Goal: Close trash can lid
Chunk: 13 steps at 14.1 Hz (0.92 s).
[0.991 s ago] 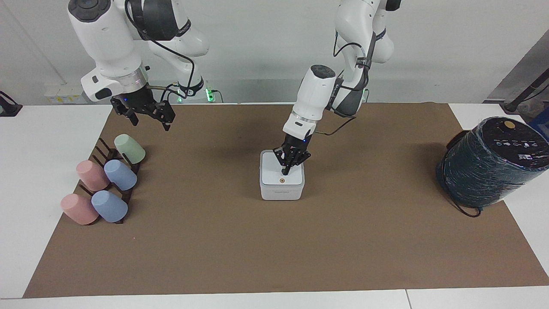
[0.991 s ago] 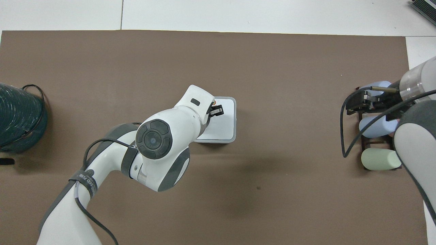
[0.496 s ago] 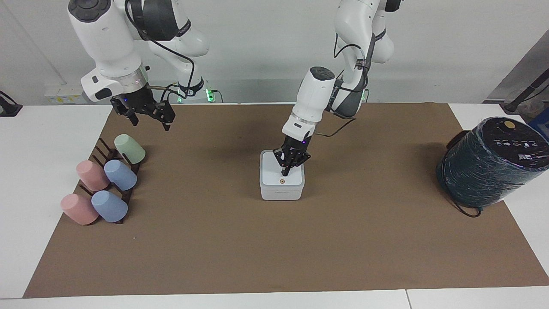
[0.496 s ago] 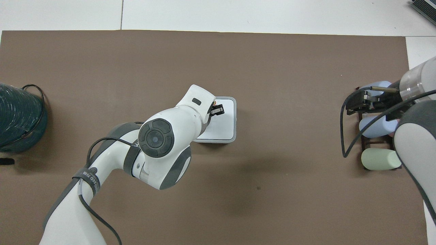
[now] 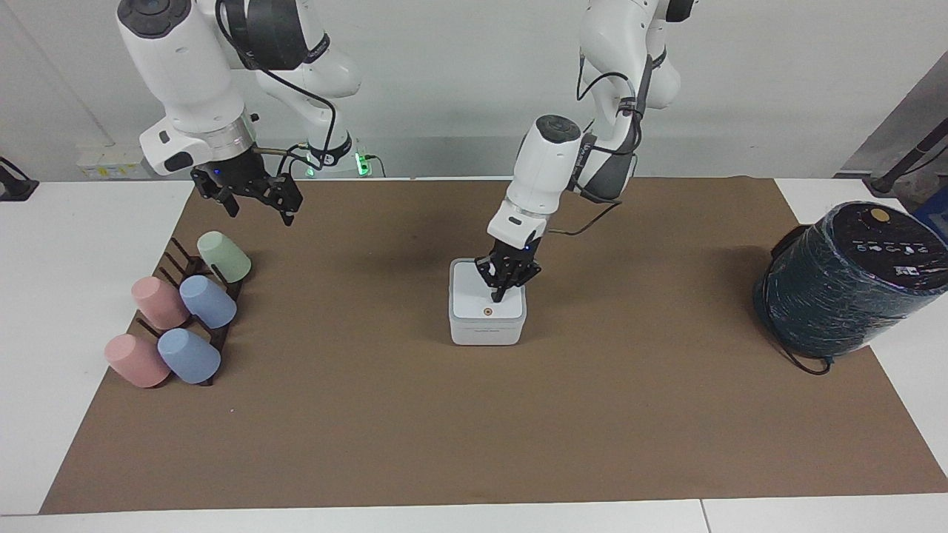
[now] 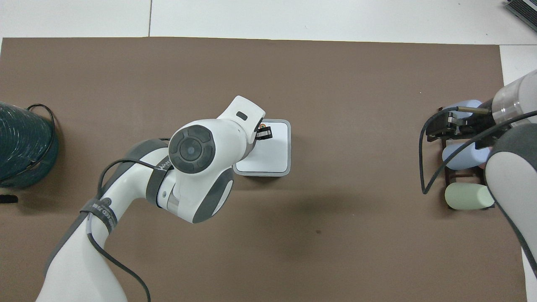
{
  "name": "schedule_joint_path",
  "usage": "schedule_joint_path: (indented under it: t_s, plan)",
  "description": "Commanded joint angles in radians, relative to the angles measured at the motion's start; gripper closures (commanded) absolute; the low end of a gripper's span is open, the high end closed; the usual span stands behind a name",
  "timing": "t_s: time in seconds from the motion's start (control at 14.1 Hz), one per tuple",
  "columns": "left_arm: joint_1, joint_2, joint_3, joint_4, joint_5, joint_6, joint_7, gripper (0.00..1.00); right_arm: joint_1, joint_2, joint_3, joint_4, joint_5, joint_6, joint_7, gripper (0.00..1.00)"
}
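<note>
The white square trash can [image 5: 486, 332] stands mid-mat, and its lid [image 5: 469, 295] lies flat on top of it with the orange dot facing up. My left gripper [image 5: 501, 297] points down over the lid, fingers together, with its tip at the lid's surface just beside the dot. In the overhead view the left arm covers part of the lid [image 6: 273, 152], and the left gripper [image 6: 265, 133] shows at the can's [image 6: 288, 147] edge. My right gripper [image 5: 259, 211] waits open and empty in the air above the cup rack.
A dark rack [image 5: 194, 266] holds several pastel cups [image 5: 207, 302] at the right arm's end of the mat. A large dark plastic-wrapped cylinder [image 5: 852, 281] with a cable stands at the left arm's end. The brown mat [image 5: 474, 429] covers the table.
My left arm has shifted its wrist and elbow slightly, and its fingertip has slid a little across the lid toward the left arm's end. The lid stays flat. The right arm has not moved.
</note>
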Motion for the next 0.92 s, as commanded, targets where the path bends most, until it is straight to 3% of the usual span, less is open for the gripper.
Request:
schedule_joint_path:
  t_s: [0.0, 0.28, 0.64, 0.85]
  plan:
    - [0.044, 0.036, -0.001, 0.107, -0.007, -0.137, 0.053, 0.94, -0.013, -0.025, 0.005, -0.027, 0.019, 0.015, -0.030, 0.00]
    - [0.112, 0.030, 0.001, 0.170, -0.006, -0.264, 0.125, 0.94, -0.013, -0.025, 0.003, -0.027, 0.019, 0.015, -0.030, 0.00]
    - [0.267, 0.009, 0.008, 0.218, -0.003, -0.448, 0.360, 0.93, -0.013, -0.025, 0.005, -0.027, 0.019, 0.015, -0.030, 0.00]
    - [0.343, -0.007, 0.007, 0.264, 0.043, -0.555, 0.446, 0.87, -0.013, -0.025, 0.005, -0.027, 0.019, 0.015, -0.030, 0.00]
